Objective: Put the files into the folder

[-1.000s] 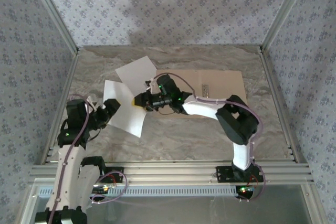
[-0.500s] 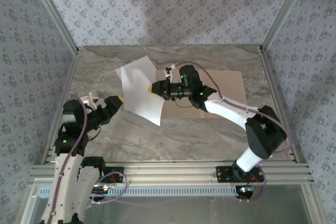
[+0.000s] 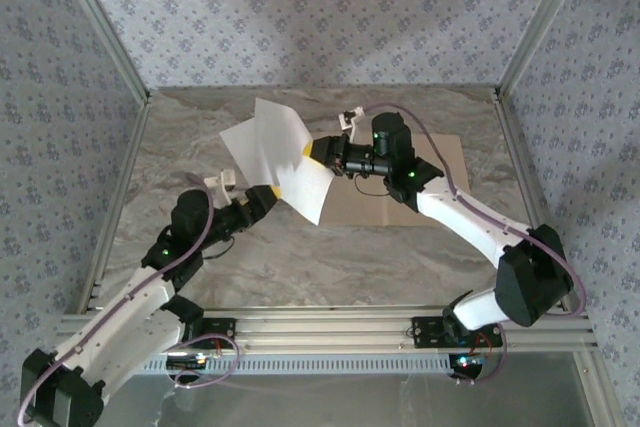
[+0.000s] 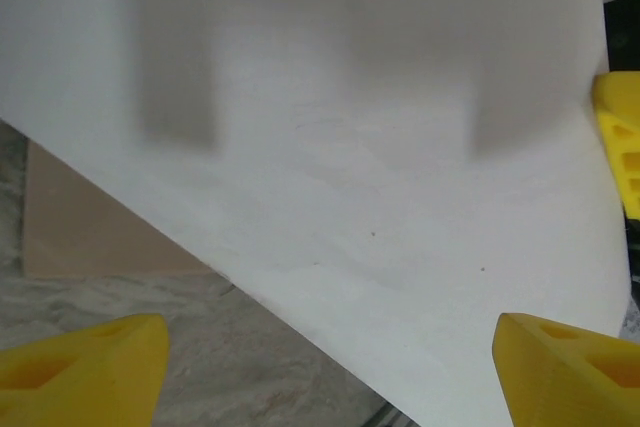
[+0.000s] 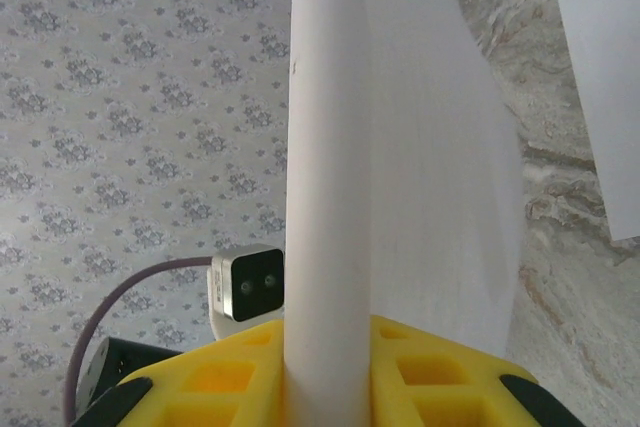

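Grey marbled table [image 3: 400, 247], blue-grey floral wallpaper [image 3: 300, 17] all round. The tan folder [image 3: 448, 155] lies flat on the right half, partly under the right arm [image 3: 470, 222]. One blank white sheet [image 3: 295, 152] is up in the air and curving, its edge pinched tight by the right gripper [image 5: 325, 347]. The other sheet [image 3: 238, 152] lies flat beside it. And the left gripper [image 4: 325, 377] sits at the lifted sheet's lower edge, jaws spread wide.

Soft, even light from above, no glare.
Two grey shadow bands cross the white sheet [image 4: 330, 197] ahead of the left hand [image 4: 325, 367]; its yellow fingertips [image 4: 80, 362] look sharp, as does the sheet edge in the right hand [image 5: 325, 367].
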You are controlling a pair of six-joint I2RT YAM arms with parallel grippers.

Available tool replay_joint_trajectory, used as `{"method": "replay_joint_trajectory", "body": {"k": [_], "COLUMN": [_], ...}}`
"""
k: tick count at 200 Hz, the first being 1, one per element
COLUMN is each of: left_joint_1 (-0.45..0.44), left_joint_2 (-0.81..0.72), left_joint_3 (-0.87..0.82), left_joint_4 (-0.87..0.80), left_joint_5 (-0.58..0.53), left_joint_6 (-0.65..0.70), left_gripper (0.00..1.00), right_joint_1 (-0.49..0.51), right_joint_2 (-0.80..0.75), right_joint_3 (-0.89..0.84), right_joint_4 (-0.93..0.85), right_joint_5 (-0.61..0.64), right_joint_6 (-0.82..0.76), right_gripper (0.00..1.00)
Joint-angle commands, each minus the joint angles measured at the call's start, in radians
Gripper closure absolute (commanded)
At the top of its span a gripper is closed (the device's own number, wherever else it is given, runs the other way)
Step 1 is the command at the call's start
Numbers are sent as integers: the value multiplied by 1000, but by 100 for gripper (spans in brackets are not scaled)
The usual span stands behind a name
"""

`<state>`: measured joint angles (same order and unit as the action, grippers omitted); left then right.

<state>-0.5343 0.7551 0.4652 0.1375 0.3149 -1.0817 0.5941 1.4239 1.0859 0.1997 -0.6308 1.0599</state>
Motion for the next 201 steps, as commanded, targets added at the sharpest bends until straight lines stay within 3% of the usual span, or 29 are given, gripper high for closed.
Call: {"method": "replay_joint_trajectory", "body": {"k": [1,59,140,201], "left_joint_1": [-35,-113,-116,-117], "left_joint_2": [37,128,190,180], "left_joint_3": [1,19,21,35], "left_joint_4": [208,283,435,428], "left_joint_5": [-101,-186,-172,-189], "left_joint_6": [-64,-152,-264,-285], "left_gripper": [17,17,12,10], "right_joint_1": [-9,-9,30,39], "right_joint_2": [-42,-55,-74,-108], "right_joint_3": [49,92,76,-4], "right_joint_4": [-28,-29,32,78], "right_joint_5": [32,71,118,141], "right_joint_6": [-22,-9,38,68], "right_gripper": [77,77,78,78]}}
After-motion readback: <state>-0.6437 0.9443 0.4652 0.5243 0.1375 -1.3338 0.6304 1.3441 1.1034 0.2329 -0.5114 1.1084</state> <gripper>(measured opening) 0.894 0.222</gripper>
